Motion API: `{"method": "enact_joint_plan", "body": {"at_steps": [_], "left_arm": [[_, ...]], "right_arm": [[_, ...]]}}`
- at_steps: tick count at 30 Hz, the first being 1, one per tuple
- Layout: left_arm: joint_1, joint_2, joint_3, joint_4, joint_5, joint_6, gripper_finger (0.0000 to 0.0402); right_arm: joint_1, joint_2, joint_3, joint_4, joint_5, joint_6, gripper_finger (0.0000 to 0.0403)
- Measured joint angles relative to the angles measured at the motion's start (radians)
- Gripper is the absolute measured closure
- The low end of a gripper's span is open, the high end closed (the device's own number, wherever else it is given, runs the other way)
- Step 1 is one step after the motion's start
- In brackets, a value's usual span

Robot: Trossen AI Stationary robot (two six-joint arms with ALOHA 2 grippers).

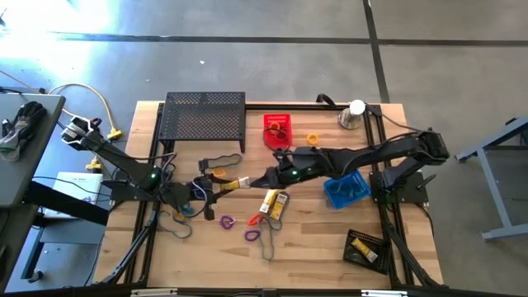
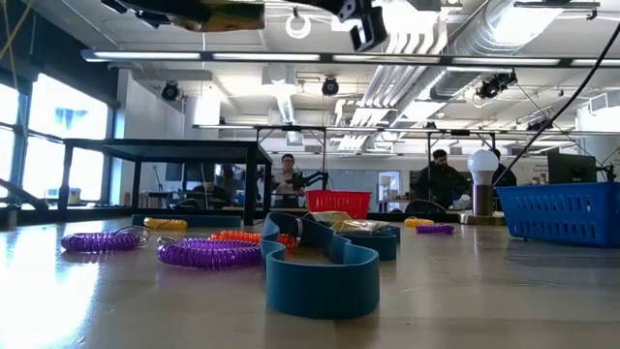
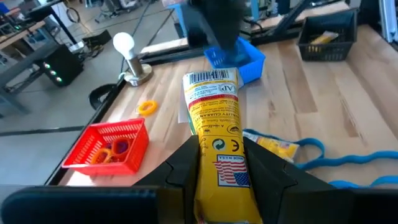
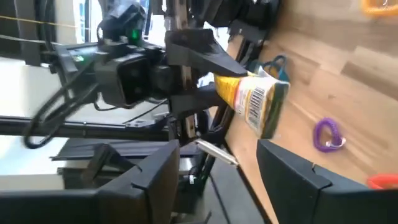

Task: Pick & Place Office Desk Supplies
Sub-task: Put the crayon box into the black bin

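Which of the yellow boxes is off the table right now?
The yellow box clamped in the left claw, held up between the two arms. Two other yellow boxes lie flat on the wood at mid-table, and another sits in the black tray.

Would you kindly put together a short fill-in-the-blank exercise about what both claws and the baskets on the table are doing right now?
1. The left claw is shut on a yellow-and-white ____.
2. The right claw, facing the box, has its jaws ____.
3. The orange and purple loops lie in the ____ basket.
4. The lamp with the white bulb stands on the ____.

Missing words: box; open; red; table
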State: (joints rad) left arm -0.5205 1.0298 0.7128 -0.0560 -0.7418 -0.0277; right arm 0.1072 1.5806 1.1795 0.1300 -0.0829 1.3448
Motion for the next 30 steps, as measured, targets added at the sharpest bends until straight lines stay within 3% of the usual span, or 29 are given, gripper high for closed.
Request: {"method": "enact_joint_plan", "body": {"at_steps": [4,10,14,21,30], "left_arm": [[0.000,0.000,0.000,0.001,-0.020,0.000,0.0307],[0.015,0.000,0.000,0.007,-0.020,-0.002,0.0307],[0.028,0.000,-0.001,0.006,-0.020,-0.016,0.0307],[0.032,0.000,-0.001,0.008,-0.019,-0.023,0.0307],[0.034,0.001,-0.002,0.006,-0.022,-0.038,0.0307]], "right_arm": [[0.003,-0.028,-0.004,-0.174,0.005,-0.004,0.0214],[0.010,-0.015,0.000,-0.170,0.051,-0.109,0.0216],[0.007,0.006,-0.001,-0.128,0.097,-0.124,0.0217],[-0.025,0.033,-0.002,-0.089,0.059,-0.122,0.0217],[-0.051,0.084,-0.001,0.100,0.002,-0.145,0.0217]]}}
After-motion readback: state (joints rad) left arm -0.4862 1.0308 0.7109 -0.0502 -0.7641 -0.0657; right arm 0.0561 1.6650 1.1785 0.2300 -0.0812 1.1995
